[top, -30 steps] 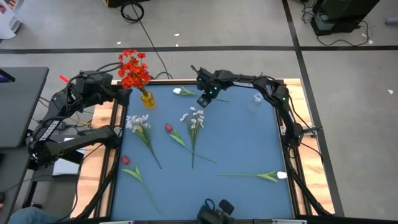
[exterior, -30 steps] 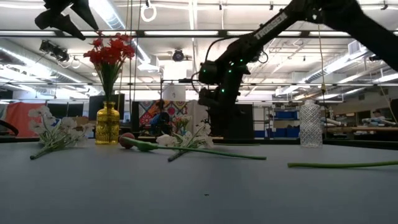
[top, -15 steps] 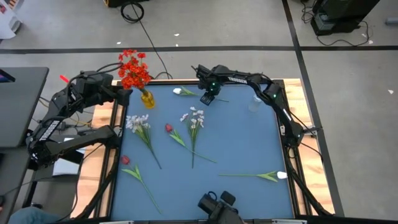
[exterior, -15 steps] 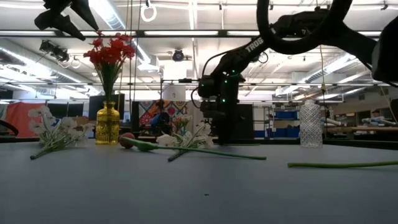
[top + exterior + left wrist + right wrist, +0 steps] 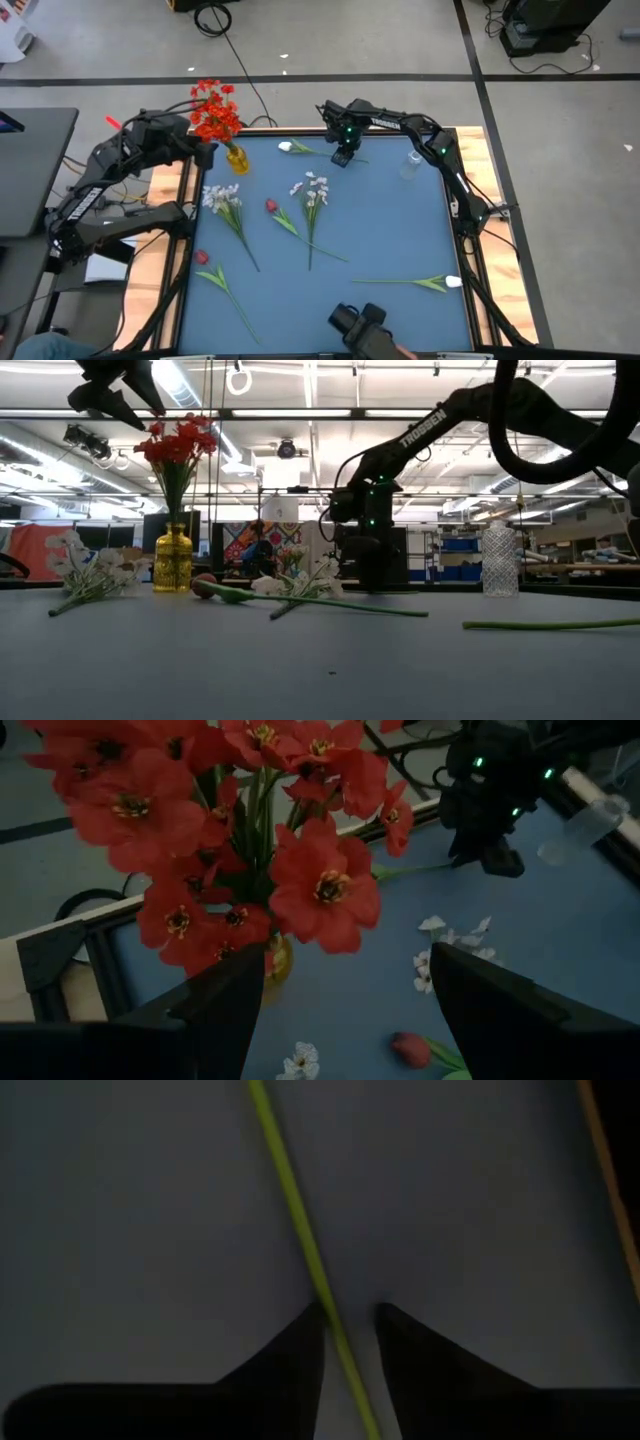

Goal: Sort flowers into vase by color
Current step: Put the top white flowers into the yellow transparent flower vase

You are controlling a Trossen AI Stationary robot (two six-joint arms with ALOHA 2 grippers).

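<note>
Red flowers [image 5: 213, 112] stand in a yellow vase [image 5: 236, 160] at the table's far left. My left gripper [image 5: 345, 1020] hangs open, high beside those blooms. A white flower [image 5: 287, 147] lies by the far edge, its thin green stem [image 5: 300, 1230] running right. My right gripper [image 5: 343, 156] points straight down at the table over that stem. Its fingers [image 5: 300, 1345] stand close on either side of the stem with a narrow gap. More flowers lie flat on the blue table: white sprigs [image 5: 222, 198] [image 5: 315, 190], red buds [image 5: 270, 206] [image 5: 202, 258] and a white one [image 5: 452, 282]. My right gripper comes from above with its fingers across the stem [image 5: 335, 1335], some way from the bloom. The stem lies flat on the table, next to one finger's inner edge, with a gap to the other. I cannot tell whether the finger touches it.
A clear glass vase [image 5: 411, 164] stands at the far right, close to my right arm. A wooden frame [image 5: 478, 230] borders the table. A dark camera [image 5: 362, 328] sits at the near edge. Bare blue surface lies right of centre.
My right gripper has gone a little toward the table's right edge along the far side and come down to the tabletop over the white flower's stem. Its wrist has turned so that the fingers point straight down. The flowers lie as before.
</note>
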